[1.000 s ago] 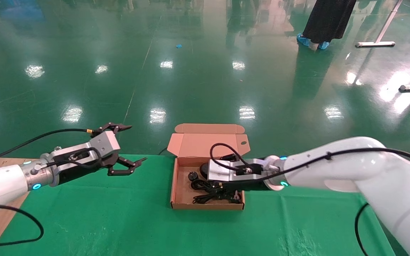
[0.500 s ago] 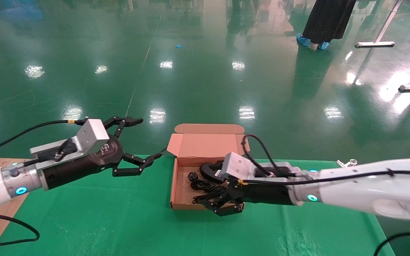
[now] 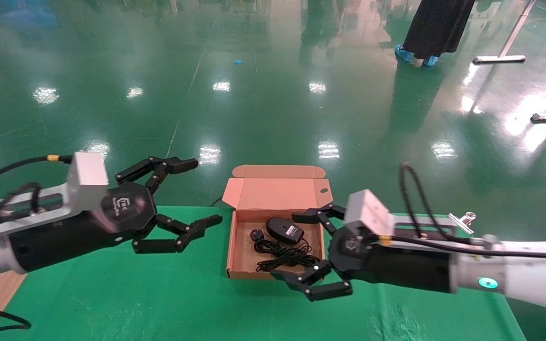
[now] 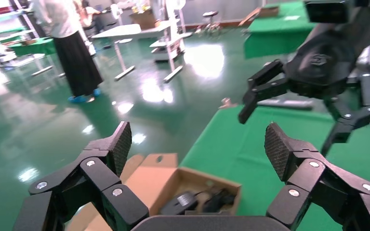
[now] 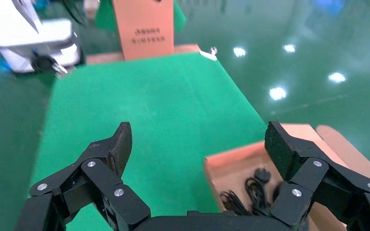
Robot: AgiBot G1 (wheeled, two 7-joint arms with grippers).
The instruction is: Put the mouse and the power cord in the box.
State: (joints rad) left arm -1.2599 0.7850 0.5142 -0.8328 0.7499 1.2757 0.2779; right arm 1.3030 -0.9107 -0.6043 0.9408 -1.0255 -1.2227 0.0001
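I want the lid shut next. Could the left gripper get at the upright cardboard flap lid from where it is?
Probably yes: the open left gripper hangs beside the tan cardboard box, its flap lid stands unobstructed.

A large industrial hall or robot test lab is shown: a glossy green floor [image 3: 273, 94], green-covered tables [image 4: 274, 19], and a bystander in blue shoe covers [image 3: 412, 54].

Open tan box [image 3: 236, 246] w/ black mouse [image 3: 284, 230] label-up at back, bundled power cord [image 3: 284, 254] in front
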